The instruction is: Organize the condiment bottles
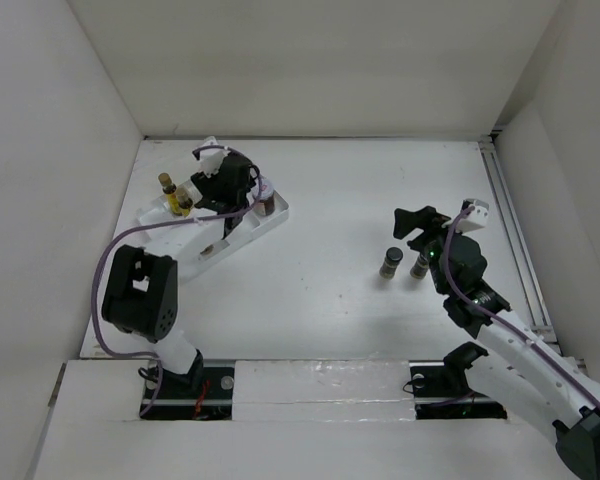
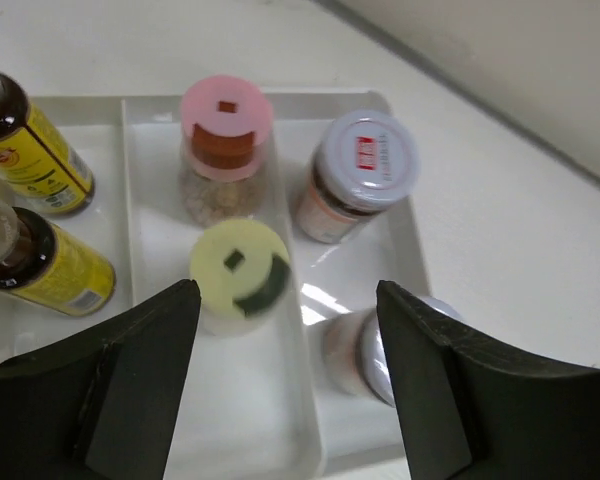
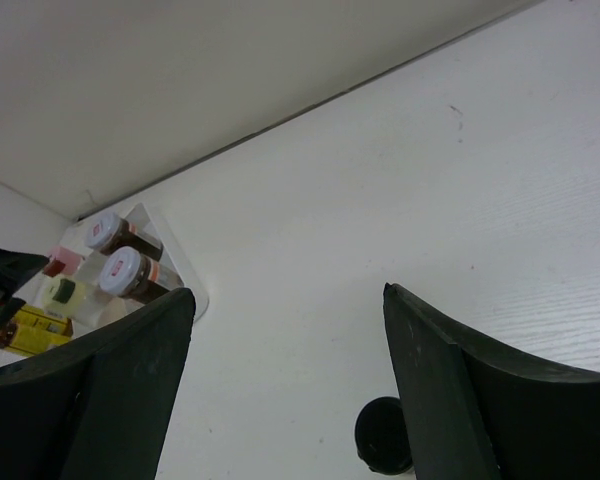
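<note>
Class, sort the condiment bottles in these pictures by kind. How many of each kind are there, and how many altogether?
yellow-labelled bottles: 2
pink-capped bottle: 1
cream-capped bottle: 1
silver-lidded brown jars: 2
small dark jars: 2
Total: 8

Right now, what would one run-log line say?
left gripper: open above tray | tray: six bottles | right gripper: open, empty | table: two dark jars outside tray
</note>
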